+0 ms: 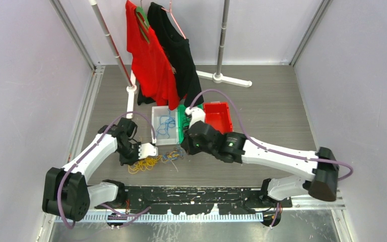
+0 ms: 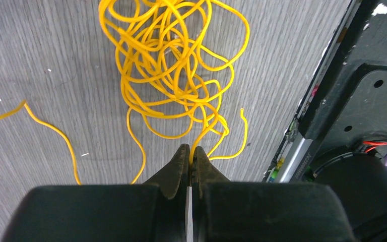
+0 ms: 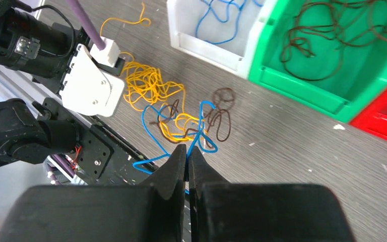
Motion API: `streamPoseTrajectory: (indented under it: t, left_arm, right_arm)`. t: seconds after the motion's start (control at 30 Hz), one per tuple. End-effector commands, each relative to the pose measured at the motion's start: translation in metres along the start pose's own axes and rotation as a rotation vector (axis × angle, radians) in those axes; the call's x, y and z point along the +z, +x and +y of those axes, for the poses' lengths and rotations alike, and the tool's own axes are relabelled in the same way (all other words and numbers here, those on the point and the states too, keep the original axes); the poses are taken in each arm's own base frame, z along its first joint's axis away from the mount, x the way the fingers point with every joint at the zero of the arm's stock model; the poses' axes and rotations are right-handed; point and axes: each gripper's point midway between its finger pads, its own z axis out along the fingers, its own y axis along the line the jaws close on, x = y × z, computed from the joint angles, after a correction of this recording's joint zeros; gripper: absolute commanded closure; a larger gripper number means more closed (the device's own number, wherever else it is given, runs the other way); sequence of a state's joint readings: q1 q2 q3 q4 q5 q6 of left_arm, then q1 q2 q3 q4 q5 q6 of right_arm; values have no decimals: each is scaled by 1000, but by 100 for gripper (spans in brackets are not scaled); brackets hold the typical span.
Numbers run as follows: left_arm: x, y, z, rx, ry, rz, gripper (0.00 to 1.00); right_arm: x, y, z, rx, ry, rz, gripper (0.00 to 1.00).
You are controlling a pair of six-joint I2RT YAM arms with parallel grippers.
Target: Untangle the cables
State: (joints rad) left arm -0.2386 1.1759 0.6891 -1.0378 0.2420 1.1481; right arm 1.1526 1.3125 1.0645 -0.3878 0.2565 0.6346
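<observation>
Left hand (image 2: pixel 190 151) pinched a yellow cable (image 2: pixel 201 135), right hand (image 3: pixel 187 151) a blue cable (image 3: pixel 195 136); some cables sat in bins (image 3: pixel 302 85), mixed knot (image 3: pixel 181 128) lay unsorted on counter (image 3: pixel 292 151).

Right tool (image 3: pixel 187 151) sits bottom centre, jaws pinched together on a blue cable (image 3: pixel 206 103) that climbs into the mixed knot of blue, yellow and brown cables (image 3: pixel 189 126) mid-frame on the table (image 3: pixel 292 151). To its left, a yellow bunch (image 3: pixel 148 85) lies just beside the left arm's white housing (image 3: pixel 91 83). Along the top: white bin (image 3: pixel 206 48), green bin (image 3: pixel 302 85), red bin (image 3: pixel 383 121).
</observation>
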Motion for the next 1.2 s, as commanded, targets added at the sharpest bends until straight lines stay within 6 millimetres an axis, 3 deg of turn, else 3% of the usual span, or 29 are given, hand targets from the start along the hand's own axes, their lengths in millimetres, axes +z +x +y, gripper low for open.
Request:
streamPoseTrajectory:
  t: [0.0,0.17,0.3,0.4,0.73,0.97,1.17]
  left_arm:
    - [-5,7,14,34,-54,16,100]
    - [-7,11,19,15,-70,15,100]
    - [-9,11,13,20,-60,8,100]
    - [-8,12,9,45,-60,4,100]
    - [14,46,14,188,-113,132,100]
    - [25,56,20,272,-134,177,100]
    - [28,61,29,313,-154,214,100]
  right_arm:
    - [-44,-19,-23,47,11,-87,99]
    - [-63,-13,-41,89,20,-106,99]
    - [-66,-11,-41,99,11,-97,99]
    - [-75,-20,-35,98,-9,-112,99]
    - [-165,-91,-46,45,43,-301,99]
    - [-218,-114,-62,59,70,-416,99]
    - [-261,-133,-89,72,173,-527,99]
